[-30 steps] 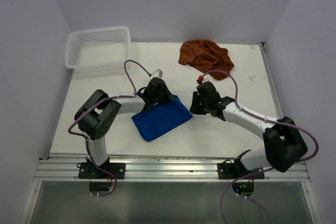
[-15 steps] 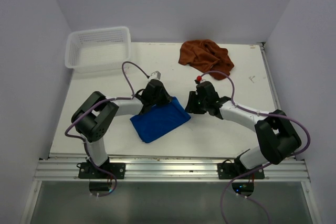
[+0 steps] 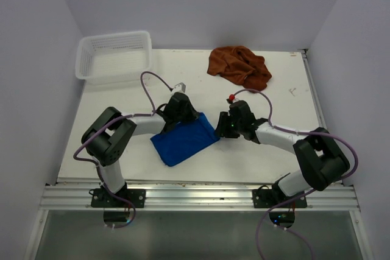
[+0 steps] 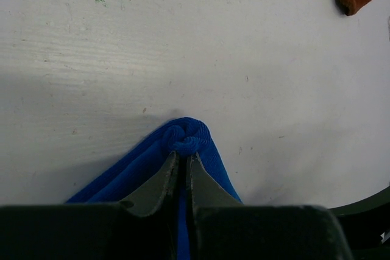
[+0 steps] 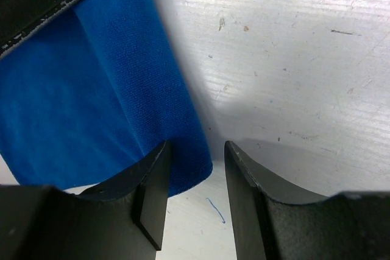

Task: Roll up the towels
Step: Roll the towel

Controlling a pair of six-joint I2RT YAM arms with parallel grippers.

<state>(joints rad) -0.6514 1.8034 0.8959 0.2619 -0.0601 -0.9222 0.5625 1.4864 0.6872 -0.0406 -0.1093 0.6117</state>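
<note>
- Currently the blue towel (image 3: 183, 143) lies mostly flat on the white surface (image 3: 274, 144), between the 2 arms and near their bases.
- Left pincer (image 4: 181, 161): its 2 fingers are pressed together on a far corner of the blue towel. In the left wrist view, the cloth bunches into a small tight curl (image 4: 184, 136) just ahead of the fingertips.
- Right pincer (image 5: 195, 156): the jaws stand apart, low over the right-hand corner of the blue towel. In the right wrist view 1 finger (image 5: 152, 181) is over the blue cloth and the other (image 5: 247, 178) is over bare surface, with the towel's edge between them. Nothing is clamped.
- A dark part of the other arm shows at the upper left of the right wrist view, over the blue cloth.
- Rust-brown towel (image 3: 239, 68): it sits in a crumpled heap at the far side of the surface, right of centre and well apart from both pincers. A sliver of it shows in the upper right corner of the left wrist view.
- White mesh basket (image 3: 113, 56): it stands upright at the far left corner of the surface, well apart from the blue towel. Both towels lie outside it, on the surface.
</note>
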